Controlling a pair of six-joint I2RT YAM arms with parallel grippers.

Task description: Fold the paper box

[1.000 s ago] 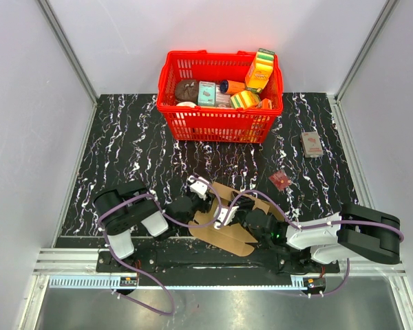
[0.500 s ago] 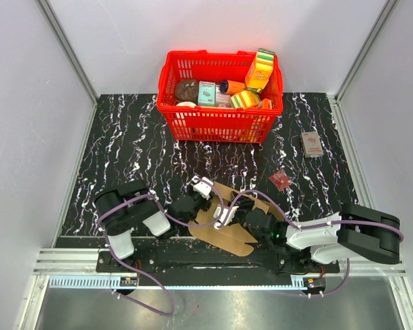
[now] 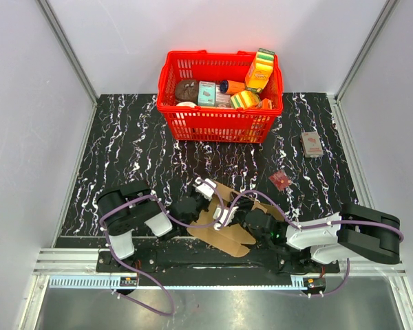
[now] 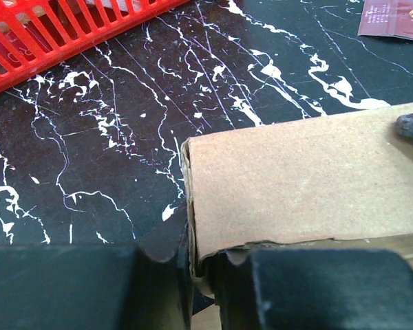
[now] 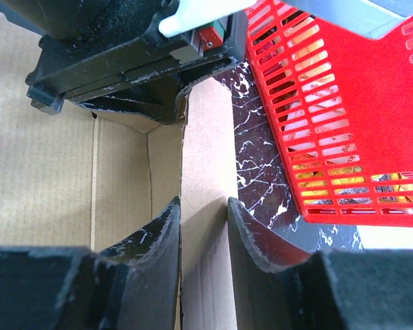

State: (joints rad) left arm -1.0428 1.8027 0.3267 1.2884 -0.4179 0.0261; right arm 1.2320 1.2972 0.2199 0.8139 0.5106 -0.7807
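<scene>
The paper box (image 3: 235, 221) is a brown corrugated cardboard sheet, partly folded, lying near the table's front edge between my two arms. My left gripper (image 3: 204, 198) is at its left end. In the left wrist view the left gripper (image 4: 201, 265) is shut on the thin edge of a raised cardboard wall (image 4: 303, 179). My right gripper (image 3: 228, 214) is over the middle of the box. In the right wrist view it (image 5: 204, 237) is shut on an upright cardboard strip (image 5: 208, 158), with the box's inner panel (image 5: 48, 179) to its left. The left gripper's black body (image 5: 124, 62) is just beyond that strip.
A red basket (image 3: 220, 103) full of small goods stands at the back centre and shows in both wrist views (image 4: 48, 34) (image 5: 344, 117). A small red packet (image 3: 281, 180) lies right of the box. A small printed box (image 3: 311, 144) lies at the far right.
My left gripper has shifted a little to the right, pushing its end of the cardboard inward. The box's front edge has drawn in slightly. The right gripper has hardly moved.
</scene>
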